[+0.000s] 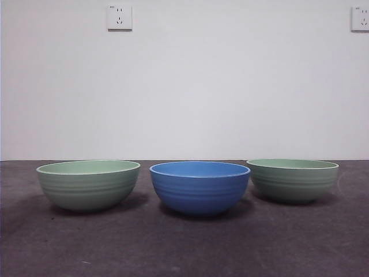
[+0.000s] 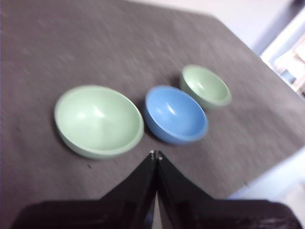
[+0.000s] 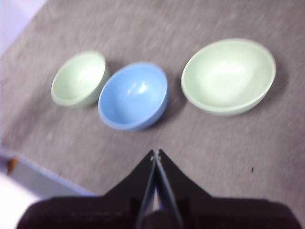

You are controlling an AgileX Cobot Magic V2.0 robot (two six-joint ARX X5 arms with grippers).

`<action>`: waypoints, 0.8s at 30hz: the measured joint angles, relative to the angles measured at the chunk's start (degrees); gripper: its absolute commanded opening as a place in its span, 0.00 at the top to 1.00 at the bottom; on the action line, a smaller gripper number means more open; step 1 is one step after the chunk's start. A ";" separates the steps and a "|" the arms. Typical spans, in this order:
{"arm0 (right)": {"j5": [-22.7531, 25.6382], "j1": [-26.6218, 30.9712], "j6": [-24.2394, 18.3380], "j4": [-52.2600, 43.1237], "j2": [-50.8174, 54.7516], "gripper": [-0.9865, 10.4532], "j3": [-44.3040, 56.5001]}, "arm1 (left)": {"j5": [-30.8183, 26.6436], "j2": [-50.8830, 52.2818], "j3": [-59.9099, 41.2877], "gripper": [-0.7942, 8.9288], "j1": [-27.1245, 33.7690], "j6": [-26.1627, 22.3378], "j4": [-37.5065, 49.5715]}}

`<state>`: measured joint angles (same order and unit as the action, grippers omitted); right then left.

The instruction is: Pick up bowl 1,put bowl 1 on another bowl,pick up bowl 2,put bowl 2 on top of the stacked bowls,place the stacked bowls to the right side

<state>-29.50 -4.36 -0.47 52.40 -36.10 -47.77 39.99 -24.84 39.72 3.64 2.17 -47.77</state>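
Note:
Three ribbed bowls stand apart in a row on the dark table. The blue bowl point(image 1: 199, 187) point(image 2: 175, 114) point(image 3: 134, 95) is in the middle. One pale green bowl point(image 1: 89, 183) point(image 2: 98, 120) point(image 3: 77, 78) stands on the left and another pale green bowl point(image 1: 293, 179) point(image 2: 206, 86) point(image 3: 228, 76) on the right. All are empty and none is stacked. My left gripper point(image 2: 155, 154) hangs shut above the table, short of the bowls. My right gripper point(image 3: 155, 153) is also shut and holds nothing. Neither arm shows in the front view.
The dark grey table point(image 1: 184, 248) runs to a white wall with two sockets point(image 1: 119, 17). The table's edge point(image 2: 267, 179) point(image 3: 43, 169) shows in both wrist views.

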 measured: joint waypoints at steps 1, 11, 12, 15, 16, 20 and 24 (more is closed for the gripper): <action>-0.11 -0.35 -1.07 2.14 -0.98 0.92 -1.38 | 0.68 -1.36 1.33 0.92 -0.02 -1.49 -1.90; -0.31 -3.89 -8.07 18.78 -4.13 0.92 -6.54 | 1.77 -7.82 8.61 0.92 -3.52 -11.23 -16.02; -0.31 -4.04 -8.26 18.86 -4.13 0.92 -6.54 | 1.77 -7.82 8.61 0.92 -3.78 -11.47 -16.35; -0.31 -4.28 -8.59 18.78 -4.13 0.91 -6.54 | 1.75 -7.82 8.61 0.92 -4.13 -11.82 -16.94; -0.31 -4.28 -8.59 18.78 -4.13 0.91 -6.54 | 1.75 -7.82 8.61 0.92 -4.15 -11.87 -16.94; -0.31 -4.28 -8.52 18.75 -4.15 0.83 -6.54 | 1.75 -7.82 8.61 0.64 -4.15 -11.80 -16.94; -0.31 -4.28 -7.56 18.71 -4.17 0.56 -6.54 | 1.75 -7.82 8.61 0.31 -4.15 -11.41 -16.94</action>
<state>-29.80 -8.64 -8.03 71.11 -40.27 -54.30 41.74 -32.67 48.34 -0.51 -9.23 -64.71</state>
